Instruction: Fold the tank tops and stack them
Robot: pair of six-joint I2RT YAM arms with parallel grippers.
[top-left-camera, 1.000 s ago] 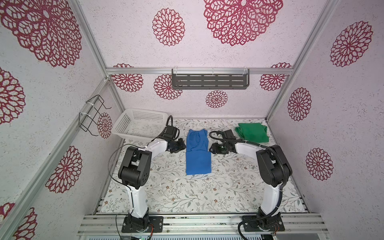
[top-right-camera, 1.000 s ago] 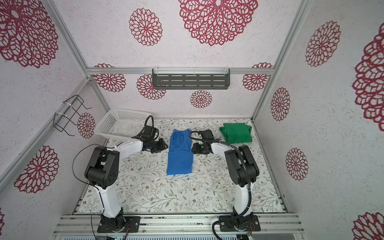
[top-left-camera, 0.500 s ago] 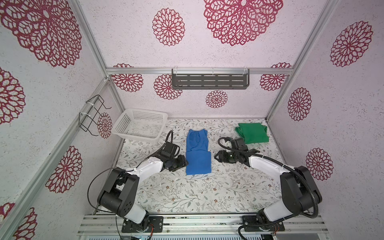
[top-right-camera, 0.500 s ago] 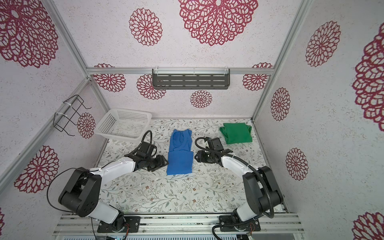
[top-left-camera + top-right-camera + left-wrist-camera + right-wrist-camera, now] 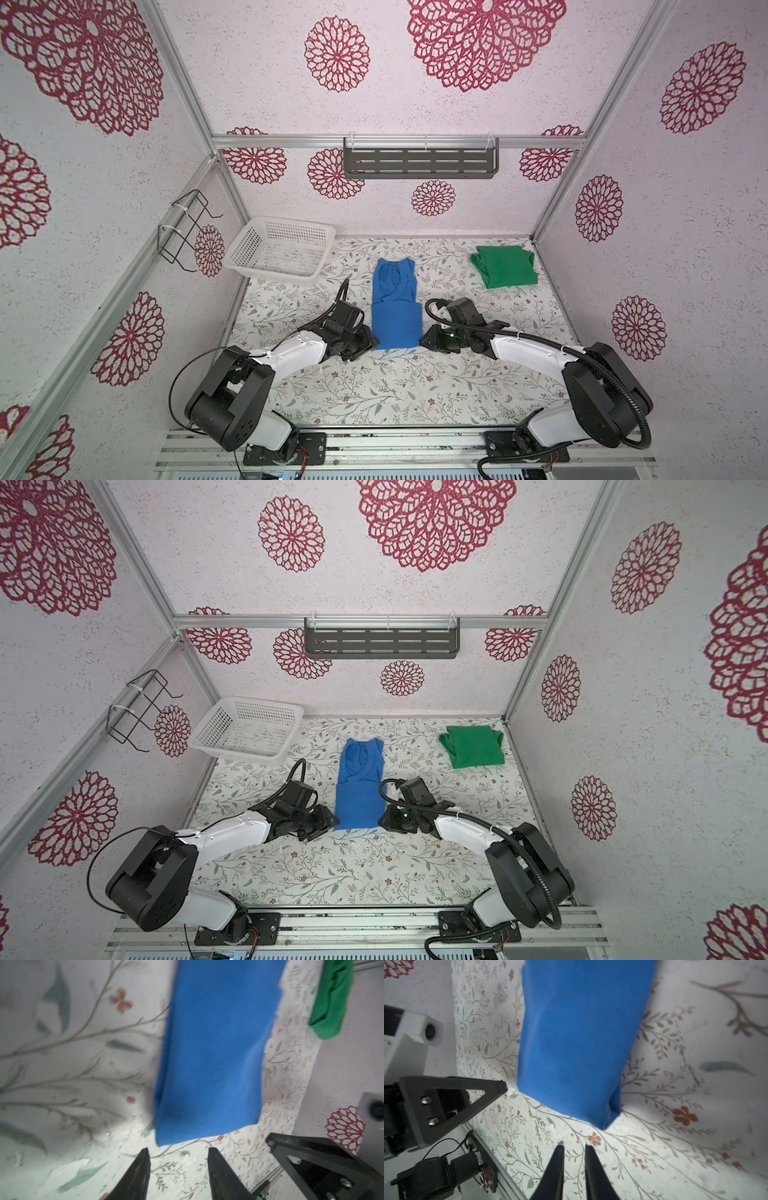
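The royal blue tank top (image 5: 395,320) (image 5: 359,800) lies as a long narrow strip in the middle of the table, straps at the far end. The green tank top (image 5: 505,266) (image 5: 473,746) lies folded at the back right. My left gripper (image 5: 374,343) (image 5: 177,1150) is low at the blue top's (image 5: 214,1053) near left corner, open, with only the table between its fingers. My right gripper (image 5: 422,340) (image 5: 573,1147) is at the near right corner of the blue top (image 5: 577,1039), its jaws a narrow gap apart and holding nothing.
A white perforated basket (image 5: 274,272) (image 5: 245,752) stands tilted at the back left. A dark slotted shelf (image 5: 419,164) hangs on the back wall and a wire rack (image 5: 187,232) on the left wall. Walls enclose the floral table on three sides.
Both grippers have come forward along the blue top's sides, from about its middle to its near hem corners. The right jaws have narrowed. The tops have not moved.
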